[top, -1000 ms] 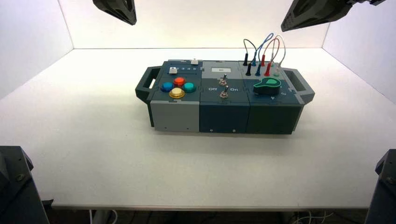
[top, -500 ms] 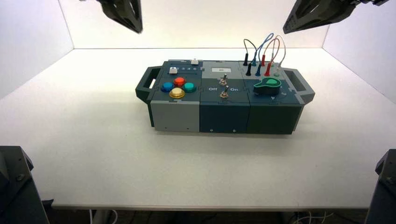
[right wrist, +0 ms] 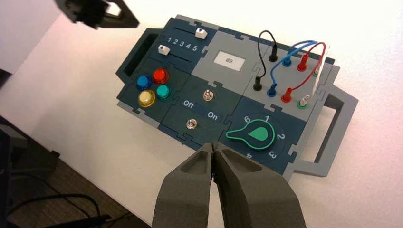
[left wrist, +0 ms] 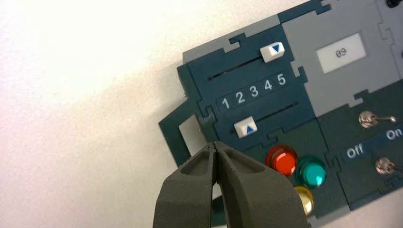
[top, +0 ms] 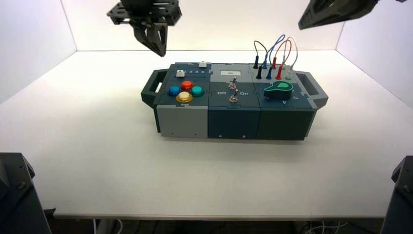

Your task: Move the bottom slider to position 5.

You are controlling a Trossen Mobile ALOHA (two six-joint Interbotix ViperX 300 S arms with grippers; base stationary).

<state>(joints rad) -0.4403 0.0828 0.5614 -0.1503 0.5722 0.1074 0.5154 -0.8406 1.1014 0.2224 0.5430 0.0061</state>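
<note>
The bottom slider (left wrist: 245,128) is a white knob with a blue arrow, at the low end of its track, below digits 1 and 2. The digit 5 (left wrist: 282,79) ends the printed row 1 to 5. In the high view the slider (top: 180,73) sits on the box's left rear panel. My left gripper (left wrist: 216,145) is shut and empty; it hangs in the air above and behind the box's left end (top: 158,48), clear of the slider. My right gripper (right wrist: 212,146) is shut and empty, parked high at the back right (top: 304,23).
The twin white slider (left wrist: 272,51) sits at the far end of its own track. Red (left wrist: 283,161), green (left wrist: 311,174) and yellow (left wrist: 304,199) buttons lie close to the bottom slider. Two toggle switches (top: 233,90), a green dial (top: 278,89) and looped wires (top: 275,53) lie to the right.
My left gripper has come down and to the right, from the upper left edge toward the box's left rear. The right arm has barely moved. The box is unchanged.
</note>
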